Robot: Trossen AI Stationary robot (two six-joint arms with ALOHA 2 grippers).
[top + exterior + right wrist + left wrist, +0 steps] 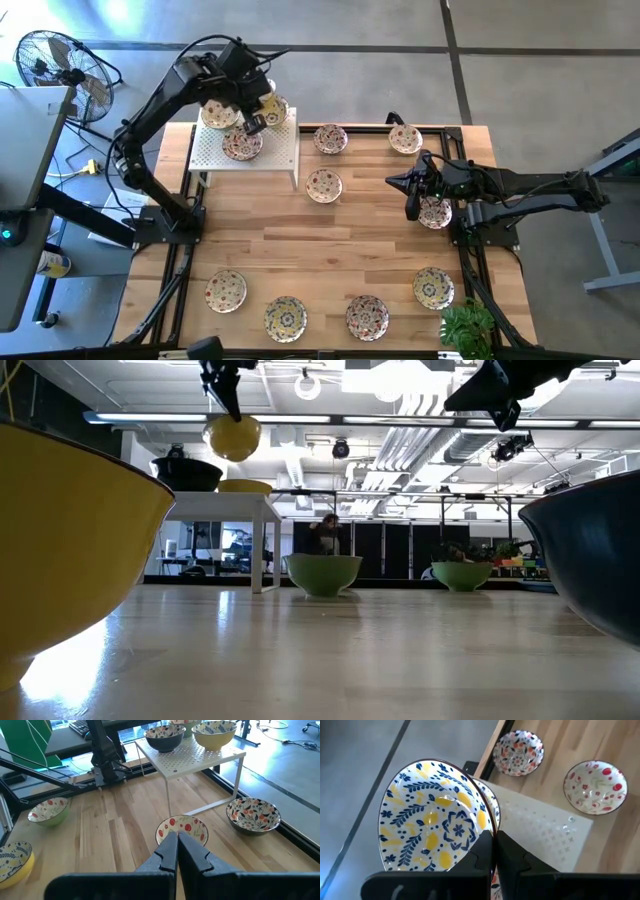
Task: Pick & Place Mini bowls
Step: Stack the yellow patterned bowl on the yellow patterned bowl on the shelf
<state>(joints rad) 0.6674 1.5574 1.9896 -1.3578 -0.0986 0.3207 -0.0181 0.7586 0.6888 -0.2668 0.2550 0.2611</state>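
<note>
Jaws of your left gripper (494, 851) pinch the yellow bowl (436, 817) by its rim above the white rack (250, 152), so lower it slowly into the other yellow bowl there, while your right gripper (176, 851) waits, clenched on nothing, over the tabletop (330, 250).

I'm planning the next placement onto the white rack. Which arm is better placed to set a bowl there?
Left. Its claw is above the white rack, shut on a yellow-and-blue bowl. The right claw is empty, shut, and hangs off by the table's right side.
</note>
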